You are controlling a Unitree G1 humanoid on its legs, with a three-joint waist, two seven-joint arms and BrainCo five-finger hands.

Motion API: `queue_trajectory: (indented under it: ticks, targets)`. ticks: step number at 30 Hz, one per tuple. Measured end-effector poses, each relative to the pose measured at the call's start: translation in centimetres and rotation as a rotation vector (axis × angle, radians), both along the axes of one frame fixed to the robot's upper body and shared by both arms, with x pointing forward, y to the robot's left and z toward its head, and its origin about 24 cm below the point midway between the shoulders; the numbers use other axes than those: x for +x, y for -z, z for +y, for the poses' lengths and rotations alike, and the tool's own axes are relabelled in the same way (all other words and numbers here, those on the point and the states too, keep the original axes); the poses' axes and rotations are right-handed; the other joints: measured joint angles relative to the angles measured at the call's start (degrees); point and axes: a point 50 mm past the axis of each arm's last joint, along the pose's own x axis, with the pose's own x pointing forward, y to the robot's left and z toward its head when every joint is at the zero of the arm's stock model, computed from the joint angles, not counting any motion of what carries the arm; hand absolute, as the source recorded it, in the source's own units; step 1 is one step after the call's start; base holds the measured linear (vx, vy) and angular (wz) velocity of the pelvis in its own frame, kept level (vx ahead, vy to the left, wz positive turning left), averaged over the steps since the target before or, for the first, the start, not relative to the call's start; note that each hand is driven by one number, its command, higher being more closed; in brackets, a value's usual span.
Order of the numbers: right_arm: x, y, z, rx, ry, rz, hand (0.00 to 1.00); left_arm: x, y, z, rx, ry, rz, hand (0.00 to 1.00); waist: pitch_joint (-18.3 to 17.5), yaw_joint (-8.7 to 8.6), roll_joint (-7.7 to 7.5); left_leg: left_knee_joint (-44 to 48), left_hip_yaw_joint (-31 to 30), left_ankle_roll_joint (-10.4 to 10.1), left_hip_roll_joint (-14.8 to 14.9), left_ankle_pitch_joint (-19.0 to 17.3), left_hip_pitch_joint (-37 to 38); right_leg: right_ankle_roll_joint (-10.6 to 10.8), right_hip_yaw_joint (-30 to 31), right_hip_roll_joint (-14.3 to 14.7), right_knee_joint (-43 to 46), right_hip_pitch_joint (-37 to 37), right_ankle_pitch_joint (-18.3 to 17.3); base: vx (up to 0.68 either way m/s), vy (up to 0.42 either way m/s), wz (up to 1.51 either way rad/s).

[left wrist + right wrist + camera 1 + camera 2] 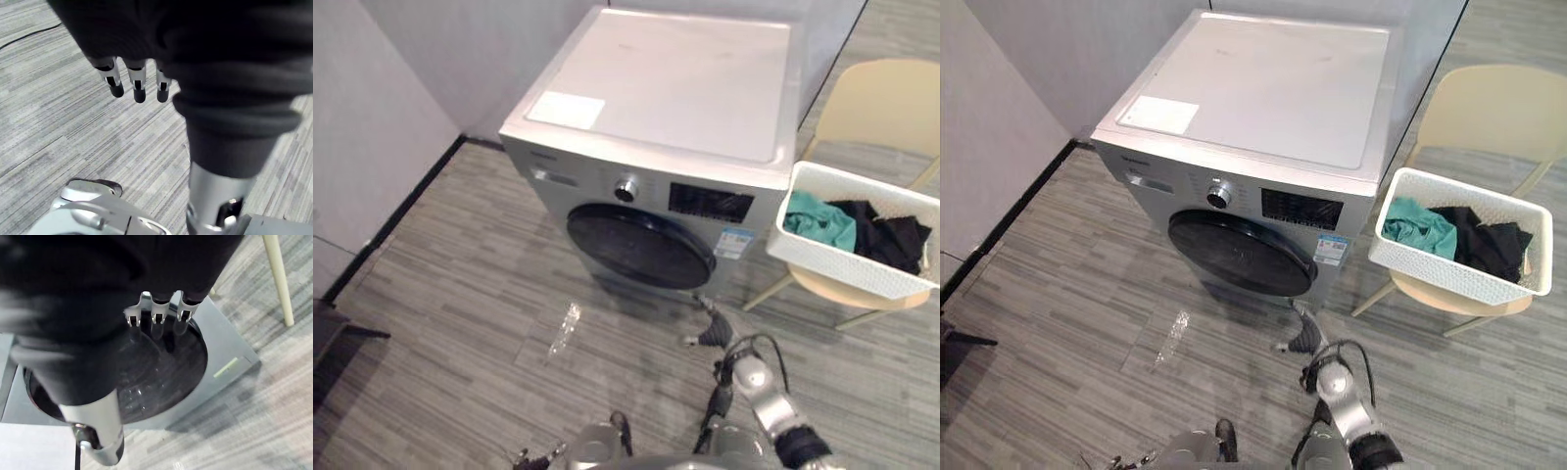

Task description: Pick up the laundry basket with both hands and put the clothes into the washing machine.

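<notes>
L eye view: silver washing machine (675, 88) stands against the wall, round dark door (641, 245) shut, dial (626, 189) just above it. To the machine's right, a white laundry basket (832, 259) sits on the seat of a beige chair (886, 108), close beside the machine's front corner. Clothes are inside the basket: teal garment (822, 220) on the machine side, black clothes (886, 240) next to it. Right hand (710, 331) hangs low over the grey plank floor (460, 294) in front of the door, below its right part, apart from the basket and touching nothing. A clear plastic scrap (564, 330) lies on the floor in front of the machine. R eye view: same layout; dark control panel (1302, 209) is right of the dial and a pale sticker (1157, 114) lies on the lid's near left corner. L wrist view: left hand (138, 81) is over bare floor, fingers (116, 83) hanging straight and relaxed, nothing in its hold. R wrist view: the right hand's fingertips (156, 316) point at the dark door glass, straight and loose, holding nothing; can't tell if they touch the glass. A chair leg (278, 279) shows beside the machine's corner.
</notes>
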Motion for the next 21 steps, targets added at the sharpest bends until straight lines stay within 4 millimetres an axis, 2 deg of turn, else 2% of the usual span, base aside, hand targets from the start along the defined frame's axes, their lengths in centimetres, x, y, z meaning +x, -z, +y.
queue_trajectory:
  ticks: [2,6,13,17,21]
  targets:
    - [1.5,-1.9,-0.3,-0.034,0.022,-0.09,0.0,0.6,-0.2,-0.3,-0.006,0.001,-0.033,0.0,0.8,0.34,0.73,-0.1,-0.6,-0.1,0.1,0.3,-0.8,-0.5,-0.5,0.2,-0.1,-0.5,0.4,0.0,-0.019,0.11]
    - [2.4,-3.7,-0.1,-0.069,0.055,-0.176,0.0,1.0,-0.3,-0.6,-0.016,-0.013,-0.054,0.0,1.6,0.26,1.59,-0.7,-1.2,-0.1,0.0,0.5,-1.4,-0.4,-1.4,0.5,-0.2,-0.8,0.4,0.04,0.005,0.1]
    - [2.9,-4.6,0.5,-0.075,0.109,-0.226,0.0,1.9,-0.7,-0.7,-0.011,-0.009,-0.096,0.0,2.7,0.29,1.94,-1.1,-1.8,0.0,-0.9,1.0,-2.5,-0.4,-1.8,0.0,-0.4,-1.5,0.4,0.03,0.037,0.07]
    - [3.6,-6.0,0.7,-0.054,0.167,-0.276,0.0,2.4,-0.9,-0.8,0.0,-0.008,-0.114,0.0,3.4,0.3,2.11,-1.1,-2.0,0.1,-0.9,1.1,-3.5,-0.4,-1.9,-0.3,-0.4,-2.2,0.4,0.0,0.019,0.03]
    - [4.8,-7.4,-0.5,-0.082,0.275,-0.313,0.0,3.0,-1.2,-0.8,-0.005,-0.021,-0.143,0.0,5.2,0.37,2.32,-1.0,-2.5,0.3,-1.5,1.7,-4.8,-0.4,-2.1,-0.6,0.0,-3.4,0.5,-0.04,0.027,0.06]
